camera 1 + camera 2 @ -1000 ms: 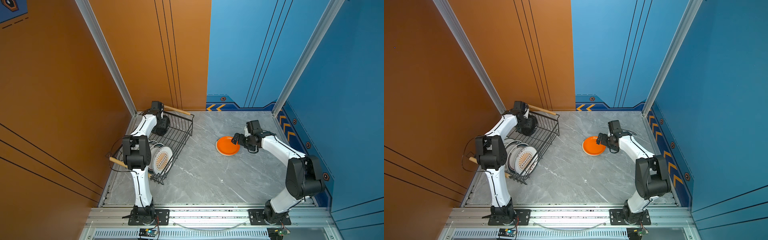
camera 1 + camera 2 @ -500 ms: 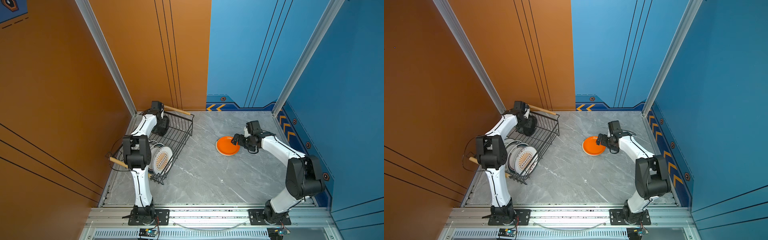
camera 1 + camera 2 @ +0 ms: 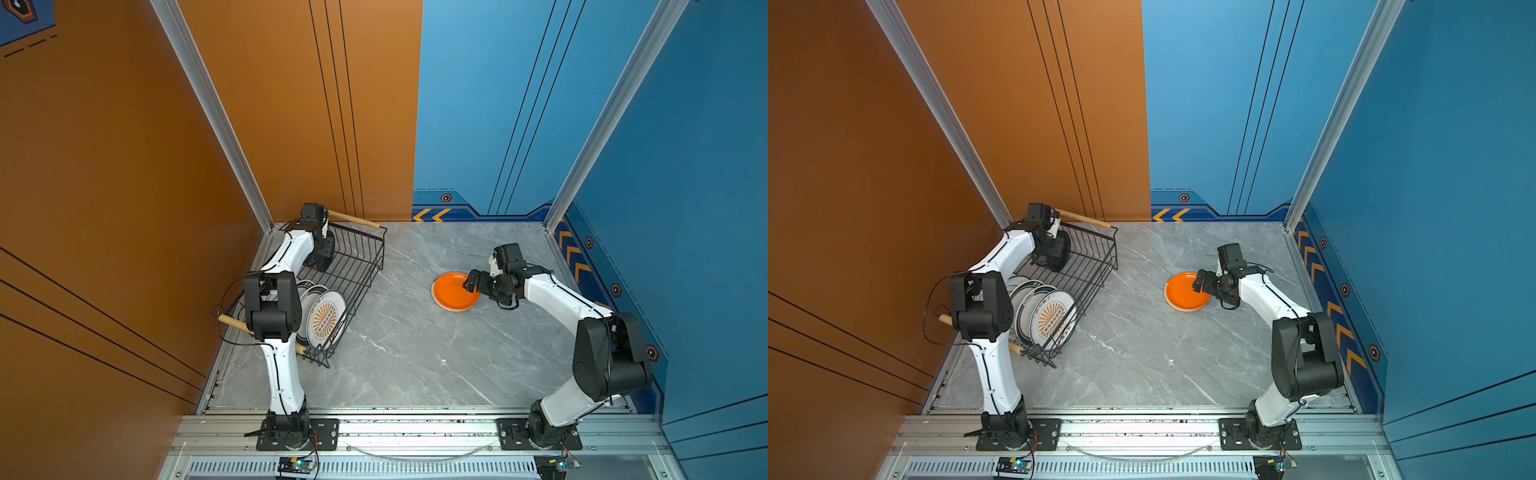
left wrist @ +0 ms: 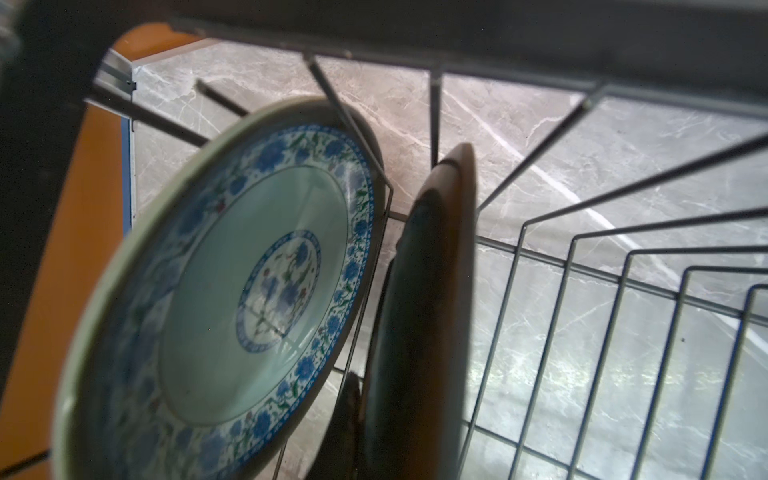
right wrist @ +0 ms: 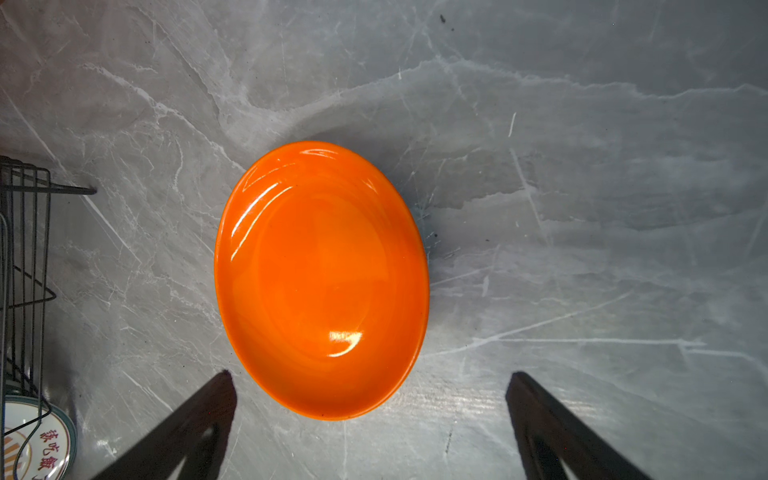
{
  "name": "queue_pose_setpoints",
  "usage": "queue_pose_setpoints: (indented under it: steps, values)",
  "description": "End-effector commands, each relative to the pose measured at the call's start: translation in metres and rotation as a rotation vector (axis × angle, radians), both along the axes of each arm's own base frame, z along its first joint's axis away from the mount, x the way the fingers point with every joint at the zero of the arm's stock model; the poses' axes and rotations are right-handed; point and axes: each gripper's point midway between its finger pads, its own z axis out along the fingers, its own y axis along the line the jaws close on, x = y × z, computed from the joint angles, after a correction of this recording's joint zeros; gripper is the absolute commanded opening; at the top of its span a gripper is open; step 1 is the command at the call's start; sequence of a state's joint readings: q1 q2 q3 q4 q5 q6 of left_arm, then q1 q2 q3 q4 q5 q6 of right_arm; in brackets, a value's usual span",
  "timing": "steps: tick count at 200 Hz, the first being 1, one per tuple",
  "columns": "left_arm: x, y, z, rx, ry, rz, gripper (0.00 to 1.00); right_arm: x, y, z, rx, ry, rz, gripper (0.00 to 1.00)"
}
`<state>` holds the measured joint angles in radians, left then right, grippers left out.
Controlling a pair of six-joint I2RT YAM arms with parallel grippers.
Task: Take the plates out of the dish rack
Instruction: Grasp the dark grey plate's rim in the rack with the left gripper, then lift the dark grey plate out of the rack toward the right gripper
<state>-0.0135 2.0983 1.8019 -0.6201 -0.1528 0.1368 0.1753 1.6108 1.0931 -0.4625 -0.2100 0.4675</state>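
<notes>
The black wire dish rack (image 3: 360, 266) (image 3: 1096, 266) stands at the table's left. Several white plates (image 3: 326, 318) (image 3: 1054, 318) with dark rims and an orange emblem stand upright at its near end. My left gripper (image 3: 321, 258) (image 3: 1054, 257) reaches into the far end. In the left wrist view it is shut on the rim of a black plate (image 4: 424, 291) seen edge-on, and one finger (image 4: 351, 415) shows beside that plate. A teal-patterned plate (image 4: 249, 270) leans next to it. An orange plate (image 3: 453, 293) (image 3: 1185, 297) (image 5: 320, 278) lies flat on the table. My right gripper (image 3: 471, 282) (image 5: 370, 374) hangs open at its edge, holding nothing.
The rack has two pale wooden handles (image 3: 353, 219) (image 3: 232, 323). It sits close to the orange wall (image 3: 124, 187). The blue wall (image 3: 685, 208) runs along the right. An aluminium rail (image 3: 415, 432) lines the front edge of the grey marble table (image 3: 407, 353).
My left gripper has closed on the black plate inside the rack. The right gripper stays open by the orange plate, almost unmoved.
</notes>
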Motion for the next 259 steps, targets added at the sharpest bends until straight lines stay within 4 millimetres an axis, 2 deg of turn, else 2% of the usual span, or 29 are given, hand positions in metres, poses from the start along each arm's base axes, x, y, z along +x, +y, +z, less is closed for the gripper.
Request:
queue_pose_setpoints:
  steps: [1, 63, 83, 117, 130, 155, 174, 211, 236, 259]
  values:
    - [-0.021, -0.001, 0.005, -0.013, 0.032, 0.035, 0.04, -0.006, -0.002, 0.007, 0.006, -0.014, 0.013, 1.00]
    - [-0.049, -0.016, 0.030, -0.035, -0.010, 0.028, 0.00, -0.010, -0.002, 0.012, 0.016, -0.027, 0.017, 1.00]
    - [-0.057, -0.018, 0.054, -0.042, -0.062, 0.054, 0.00, -0.011, -0.005, 0.015, 0.006, -0.035, 0.005, 1.00]
    - [-0.070, -0.022, 0.102, -0.149, -0.164, 0.128, 0.00, -0.013, -0.006, 0.027, 0.017, -0.062, -0.002, 1.00]
    - [-0.077, -0.031, 0.119, -0.212, -0.184, 0.141, 0.00, -0.013, -0.002, 0.035, 0.042, -0.078, 0.007, 1.00]
    - [-0.095, -0.060, 0.138, -0.315, -0.195, 0.138, 0.00, -0.018, 0.011, 0.057, 0.051, -0.135, 0.038, 1.00]
    - [-0.113, -0.087, 0.153, -0.390, -0.196, 0.131, 0.00, -0.026, 0.031, 0.083, 0.088, -0.207, 0.102, 1.00]
    - [-0.156, -0.167, 0.178, -0.616, -0.159, 0.001, 0.00, -0.044, 0.076, 0.125, 0.297, -0.324, 0.179, 1.00]
    - [-0.179, -0.220, 0.180, -0.752, -0.147, -0.082, 0.00, -0.060, 0.099, 0.146, 0.369, -0.392, 0.228, 1.00]
    - [-0.190, -0.248, 0.176, -0.912, -0.155, -0.097, 0.00, -0.070, 0.109, 0.160, 0.500, -0.421, 0.218, 1.00]
